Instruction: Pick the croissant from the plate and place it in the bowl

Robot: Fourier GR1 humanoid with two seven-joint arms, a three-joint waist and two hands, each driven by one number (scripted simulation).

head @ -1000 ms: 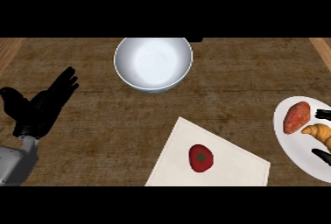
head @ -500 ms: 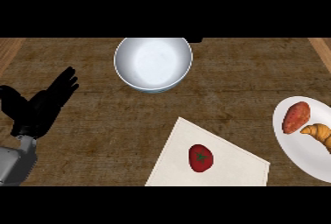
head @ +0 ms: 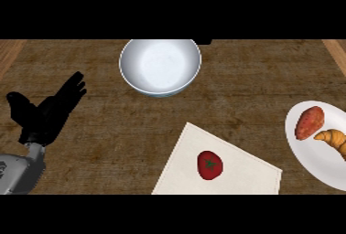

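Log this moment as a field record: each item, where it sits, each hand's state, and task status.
counter: brown wood
bowl: white, empty, top centre
plate: white, right edge, partly cut off
croissant: on the plate, at the view's right edge
sweet potato: on the plate, beside the croissant
pale board: bottom centre
tomato: on the pale board
left hand: open, fingers straight, resting at left
right hand: not in view
status: croissant not yet picked

The bowl [head: 160,64] and plate [head: 307,154] are white, the croissant [head: 334,138] golden, the tomato [head: 210,165] red, the mat [head: 251,176] cream, the counter [head: 256,87] brown woodgrain.
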